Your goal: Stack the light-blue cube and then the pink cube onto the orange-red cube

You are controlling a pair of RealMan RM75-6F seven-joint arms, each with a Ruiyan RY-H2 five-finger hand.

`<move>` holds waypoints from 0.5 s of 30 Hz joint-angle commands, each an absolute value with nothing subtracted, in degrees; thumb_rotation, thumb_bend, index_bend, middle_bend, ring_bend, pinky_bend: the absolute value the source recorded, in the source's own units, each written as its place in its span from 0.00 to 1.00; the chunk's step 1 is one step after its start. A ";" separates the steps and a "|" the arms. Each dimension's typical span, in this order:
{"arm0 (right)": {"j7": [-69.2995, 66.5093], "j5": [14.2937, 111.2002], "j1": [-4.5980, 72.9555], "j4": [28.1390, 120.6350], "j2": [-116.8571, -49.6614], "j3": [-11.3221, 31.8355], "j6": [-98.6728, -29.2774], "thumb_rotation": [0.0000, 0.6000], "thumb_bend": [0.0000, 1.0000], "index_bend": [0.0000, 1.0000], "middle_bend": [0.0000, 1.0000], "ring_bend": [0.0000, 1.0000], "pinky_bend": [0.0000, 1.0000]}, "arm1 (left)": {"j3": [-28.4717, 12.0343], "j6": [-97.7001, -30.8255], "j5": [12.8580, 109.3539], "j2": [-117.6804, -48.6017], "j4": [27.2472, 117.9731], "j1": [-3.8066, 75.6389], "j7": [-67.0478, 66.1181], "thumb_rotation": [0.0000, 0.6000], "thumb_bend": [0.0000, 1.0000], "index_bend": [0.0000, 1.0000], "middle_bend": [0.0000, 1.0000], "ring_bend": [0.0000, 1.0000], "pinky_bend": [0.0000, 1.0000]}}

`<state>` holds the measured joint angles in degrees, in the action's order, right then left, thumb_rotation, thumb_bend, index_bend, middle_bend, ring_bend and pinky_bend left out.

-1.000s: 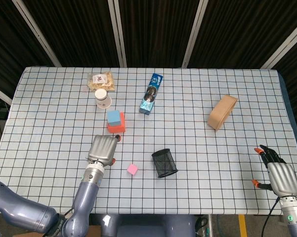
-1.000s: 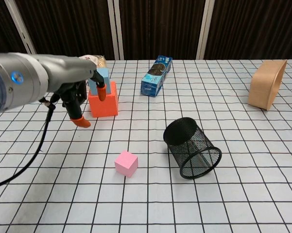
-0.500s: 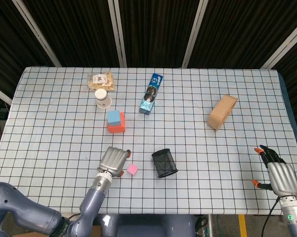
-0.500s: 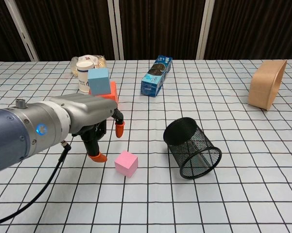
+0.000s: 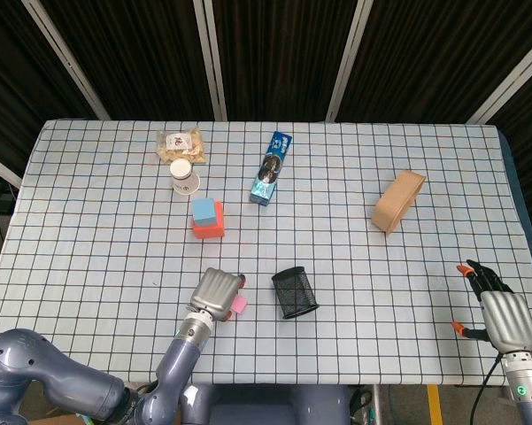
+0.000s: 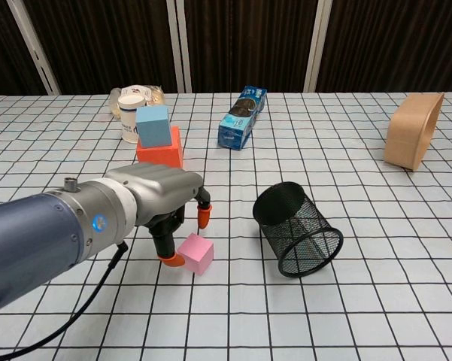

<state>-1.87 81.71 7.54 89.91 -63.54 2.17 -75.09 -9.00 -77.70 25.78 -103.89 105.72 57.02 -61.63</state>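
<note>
Surface [image 5: 88, 230]: white cloth with dark grid. Black mesh pen cup [image 5: 295, 292], tipped on its side (open end toward the near edge). Blue snack box [image 5: 269, 168], lying flat. Tan case [image 5: 397, 200]. Paper cup [image 5: 184, 176], upright, beside a snack bag [image 5: 179, 145].

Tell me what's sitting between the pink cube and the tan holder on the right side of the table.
The black mesh cup, lying tipped on its side, sits between the pink cube and the tan holder. The head view shows it best; the rest is bare checkered cloth.
</note>
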 commanded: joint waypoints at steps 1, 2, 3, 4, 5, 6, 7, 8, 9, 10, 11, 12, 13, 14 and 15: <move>-1.96 81.79 7.55 89.92 -63.50 2.16 -75.13 1.00 0.14 0.17 0.11 0.13 0.34 | -9.20 -77.32 25.83 -104.51 105.11 57.23 -61.64 1.00 0.27 0.35 0.83 0.67 0.70; -1.96 81.81 7.56 89.96 -63.45 2.16 -75.12 1.00 0.14 0.17 0.11 0.13 0.34 | -9.22 -77.17 25.81 -104.78 104.90 57.30 -61.68 1.00 0.27 0.35 0.83 0.67 0.70; -1.97 81.82 7.56 89.97 -63.44 2.14 -75.09 1.00 0.14 0.17 0.11 0.13 0.34 | -9.26 -77.01 25.92 -105.05 104.69 57.35 -61.60 1.00 0.27 0.35 0.83 0.67 0.70; -2.02 81.86 7.54 89.98 -63.45 2.11 -75.11 1.00 0.14 0.17 0.11 0.13 0.34 | -9.27 -76.81 26.15 -105.28 104.50 57.38 -61.46 1.00 0.27 0.35 0.83 0.67 0.70; -2.02 81.90 7.52 89.98 -63.46 2.10 -75.17 1.00 0.14 0.17 0.11 0.13 0.34 | -9.25 -76.60 26.34 -105.45 104.35 57.40 -61.34 1.00 0.27 0.35 0.83 0.67 0.70; -2.03 81.94 7.50 89.97 -63.45 2.10 -75.23 1.00 0.14 0.17 0.11 0.13 0.34 | -9.19 -76.37 26.49 -105.67 104.27 57.41 -61.24 1.00 0.27 0.36 0.83 0.67 0.70; -2.09 81.93 7.47 89.97 -63.43 2.10 -75.27 1.00 0.14 0.17 0.11 0.13 0.34 | -9.11 -76.28 26.50 -105.77 104.22 57.43 -61.31 1.00 0.27 0.36 0.83 0.67 0.70; -2.14 81.96 7.45 90.00 -63.39 2.09 -75.31 1.00 0.14 0.17 0.11 0.13 0.34 | -9.02 -76.27 26.44 -105.83 104.18 57.48 -61.51 1.00 0.27 0.37 0.83 0.67 0.70; -2.22 81.94 7.45 90.00 -63.36 2.09 -75.29 1.00 0.14 0.17 0.11 0.13 0.34 | -8.94 -76.35 26.37 -105.87 104.18 57.51 -61.74 1.00 0.27 0.38 0.83 0.67 0.70; -2.27 81.90 7.47 89.97 -63.34 2.13 -75.27 1.00 0.14 0.17 0.11 0.13 0.34 | -8.90 -76.52 26.38 -105.94 104.17 57.53 -61.91 1.00 0.27 0.38 0.83 0.67 0.70; -2.29 81.87 7.48 89.93 -63.33 2.14 -75.24 1.00 0.14 0.17 0.11 0.13 0.34 | -8.86 -76.71 26.46 -106.01 104.14 57.53 -62.06 1.00 0.27 0.38 0.83 0.67 0.70; -2.32 81.86 7.48 89.89 -63.33 2.15 -75.22 1.00 0.14 0.17 0.11 0.13 0.34 | -8.87 -76.92 26.46 -106.05 104.14 57.50 -62.16 1.00 0.27 0.38 0.83 0.67 0.70; -2.40 81.88 7.47 89.90 -63.33 2.11 -75.21 1.00 0.14 0.17 0.11 0.13 0.34 | -9.09 -77.18 26.34 -106.10 104.18 57.42 -62.12 1.00 0.27 0.38 0.83 0.67 0.70; -2.46 81.92 7.47 89.91 -63.33 2.09 -75.20 1.00 0.14 0.17 0.11 0.13 0.34 | -9.30 -77.41 26.31 -106.13 104.16 57.40 -62.13 1.00 0.27 0.38 0.83 0.67 0.70; -2.50 81.95 7.48 89.94 -63.30 2.07 -75.16 1.00 0.14 0.17 0.11 0.13 0.34 | -9.45 -77.66 26.41 -106.15 104.08 57.41 -62.21 1.00 0.27 0.38 0.83 0.67 0.70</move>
<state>-2.49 81.95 7.48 89.94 -63.30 2.07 -75.16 -9.29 -77.46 26.36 -106.11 104.14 57.43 -62.14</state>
